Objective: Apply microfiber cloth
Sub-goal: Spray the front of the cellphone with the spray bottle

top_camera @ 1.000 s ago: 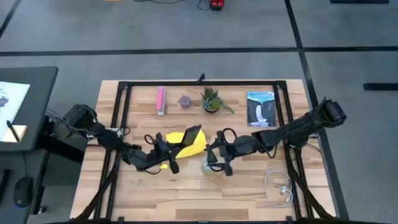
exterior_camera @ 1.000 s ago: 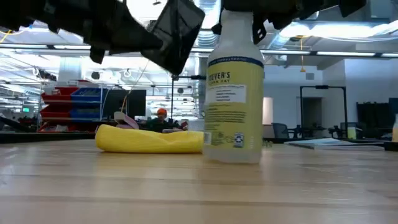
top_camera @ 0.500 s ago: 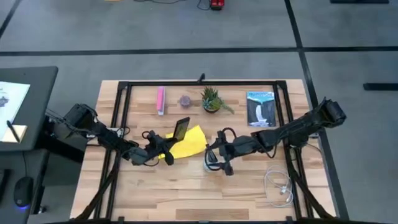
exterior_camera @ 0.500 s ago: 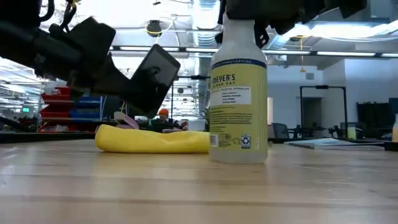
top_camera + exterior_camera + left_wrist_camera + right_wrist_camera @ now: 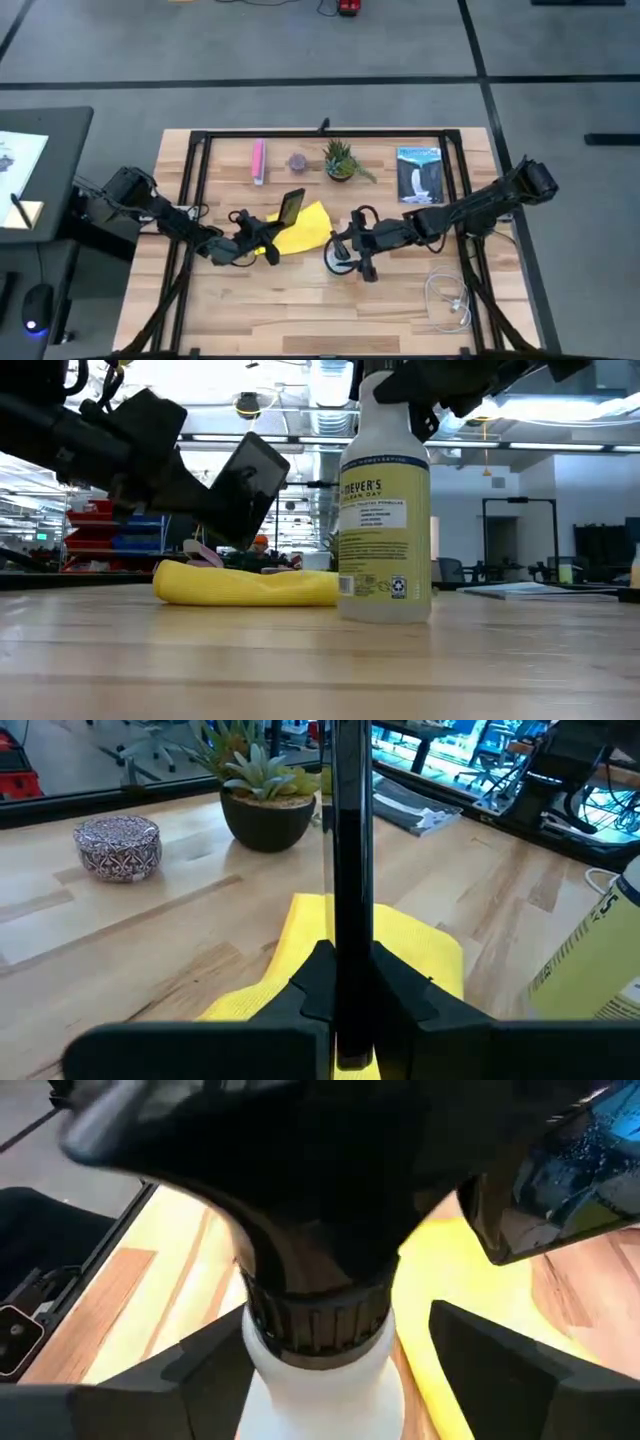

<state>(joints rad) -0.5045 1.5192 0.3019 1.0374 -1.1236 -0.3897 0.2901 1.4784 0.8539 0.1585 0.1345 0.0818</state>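
Cloth: the yellow microfiber cloth (image 5: 298,232) lies bunched on the tabletop (image 5: 300,310) near its middle, under no claw's grip; in the low view it is a flat roll (image 5: 245,586) resting on the wood.
Left claw: the left claw (image 5: 268,236) sits at the cloth's 9 o'clock edge, clamped on a black phone (image 5: 291,207) (held on edge, tilted, above the cloth). The left wrist view shows the phone (image 5: 346,870) as a thin dark strip pinched between the two fingers (image 5: 400,990), with the cloth (image 5: 400,945) beneath.
Right claw: the right claw (image 5: 345,256) is at the cloth's 3 o'clock side, over the top of a spray bottle (image 5: 385,525); its fingers (image 5: 500,1365) stand on either side of the bottle neck (image 5: 318,1330), and whether they press on it I cannot tell.
Bottle: it stands upright on the tabletop, just beside the cloth.
Far edge: a pink bar (image 5: 258,160), a small round tin (image 5: 297,162), a potted plant (image 5: 340,160) and a booklet (image 5: 419,174) lie along the 12 o'clock side.
Cable: a white cable (image 5: 450,300) lies at about 4 o'clock.
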